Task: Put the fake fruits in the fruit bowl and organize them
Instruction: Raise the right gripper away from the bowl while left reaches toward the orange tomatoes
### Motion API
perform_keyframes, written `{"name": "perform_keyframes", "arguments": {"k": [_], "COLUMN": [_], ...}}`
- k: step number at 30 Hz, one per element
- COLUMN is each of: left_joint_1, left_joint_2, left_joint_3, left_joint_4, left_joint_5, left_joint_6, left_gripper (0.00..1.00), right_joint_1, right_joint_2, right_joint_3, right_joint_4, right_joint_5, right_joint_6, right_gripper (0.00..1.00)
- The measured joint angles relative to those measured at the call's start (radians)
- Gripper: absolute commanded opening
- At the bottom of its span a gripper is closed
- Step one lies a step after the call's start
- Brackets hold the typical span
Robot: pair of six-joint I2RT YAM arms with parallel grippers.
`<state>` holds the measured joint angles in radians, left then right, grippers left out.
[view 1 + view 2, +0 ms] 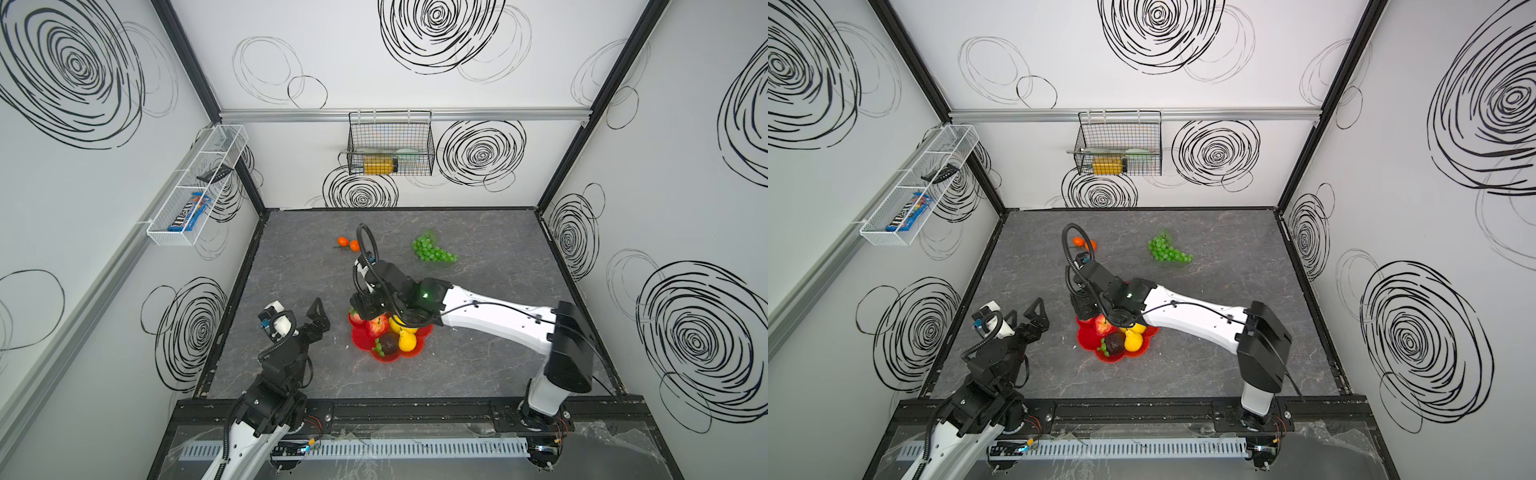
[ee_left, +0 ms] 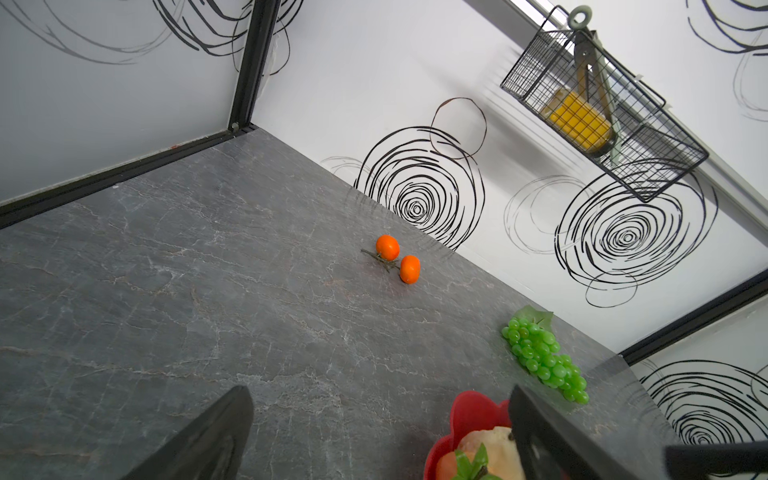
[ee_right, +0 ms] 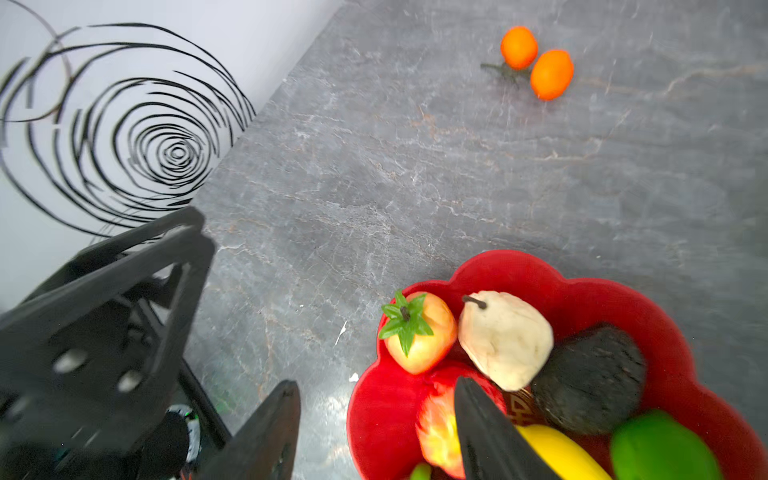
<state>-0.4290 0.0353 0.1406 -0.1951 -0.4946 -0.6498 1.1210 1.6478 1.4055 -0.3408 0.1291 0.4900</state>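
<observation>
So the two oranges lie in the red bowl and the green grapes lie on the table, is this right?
Not quite: the two oranges lie on the table too, apart from the red bowl, as both top views show. The green grapes are on the table, yes.

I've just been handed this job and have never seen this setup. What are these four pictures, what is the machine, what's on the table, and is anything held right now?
Two robot arms with two-fingered grippers work on a grey table. Both top views look down on the whole scene from overhead. Each wrist view rides on an arm's wrist. The red fruit bowl holds an apple, strawberry, cream lumpy piece, avocado, yellow pear and lime. Two oranges and green grapes lie loose farther back. The right gripper hangs open over the bowl, holding nothing. The left gripper is open beside the bowl, empty too.
</observation>
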Motion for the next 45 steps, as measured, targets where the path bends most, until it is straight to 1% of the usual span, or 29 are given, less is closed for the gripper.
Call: {"name": "perform_keyframes", "arguments": {"k": [3, 6, 8, 11, 13, 16, 18, 20, 24, 28, 31, 36, 40, 44, 45], "left_joint_1": [0.0, 0.0, 0.0, 0.0, 0.0, 0.003, 0.019, 0.053, 0.15, 0.22, 0.249, 0.261, 0.246, 0.227, 0.223], "left_joint_2": [0.064, 0.204, 0.318, 0.505, 0.623, 0.798, 0.908, 1.015, 1.229, 1.437, 1.569, 1.781, 1.912, 2.009, 2.03], "left_joint_3": [0.002, 0.026, 0.058, 0.122, 0.171, 0.258, 0.326, 0.397, 0.539, 0.693, 0.798, 1.02, 1.2, 1.349, 1.378], "left_joint_4": [0.043, 0.095, 0.127, 0.179, 0.217, 0.258, 0.276, 0.298, 0.325, 0.323, 0.31, 0.239, 0.146, 0.046, 0.023], "left_joint_5": [0.036, 0.076, 0.097, 0.121, 0.133, 0.143, 0.16, 0.183, 0.261, 0.323, 0.352, 0.378, 0.36, 0.326, 0.318], "left_joint_6": [-0.021, -0.043, -0.05, -0.056, -0.057, -0.054, -0.05, -0.048, -0.047, -0.046, -0.047, -0.031, 0.01, 0.061, 0.076], "left_gripper": [0.97, 0.97, 0.97, 0.98, 0.98, 0.98, 0.99, 0.98, 0.94, 0.86, 0.84, 0.84, 0.84, 0.8, 0.78], "right_joint_1": [-0.003, -0.029, -0.082, -0.201, -0.275, -0.341, -0.377, -0.403, -0.425, -0.427, -0.427, -0.429, -0.433, -0.433, -0.433], "right_joint_2": [-0.176, -0.372, -0.481, -0.621, -0.701, -0.786, -0.822, -0.845, -0.871, -0.901, -0.909, -0.911, -0.909, -0.904, -0.903], "right_joint_3": [-0.146, -0.34, -0.455, -0.615, -0.719, -0.851, -0.934, -1.011, -1.137, -1.202, -1.21, -1.21, -1.21, -1.21, -1.21], "right_joint_4": [0.068, 0.142, 0.185, 0.249, 0.287, 0.352, 0.403, 0.453, 0.537, 0.607, 0.645, 0.679, 0.69, 0.694, 0.695], "right_joint_5": [0.035, 0.076, 0.085, 0.093, 0.102, 0.097, 0.086, 0.072, 0.052, 0.036, 0.028, 0.021, 0.014, 0.011, 0.011], "right_joint_6": [-0.043, -0.084, -0.097, -0.101, -0.101, -0.098, -0.092, -0.087, -0.084, -0.083, -0.083, -0.075, -0.064, -0.057, -0.056], "right_gripper": [0.72, 0.77, 0.79, 0.82, 0.83, 0.85, 0.85, 0.86, 0.86, 0.86, 0.87, 0.89, 0.89, 0.89, 0.89]}}
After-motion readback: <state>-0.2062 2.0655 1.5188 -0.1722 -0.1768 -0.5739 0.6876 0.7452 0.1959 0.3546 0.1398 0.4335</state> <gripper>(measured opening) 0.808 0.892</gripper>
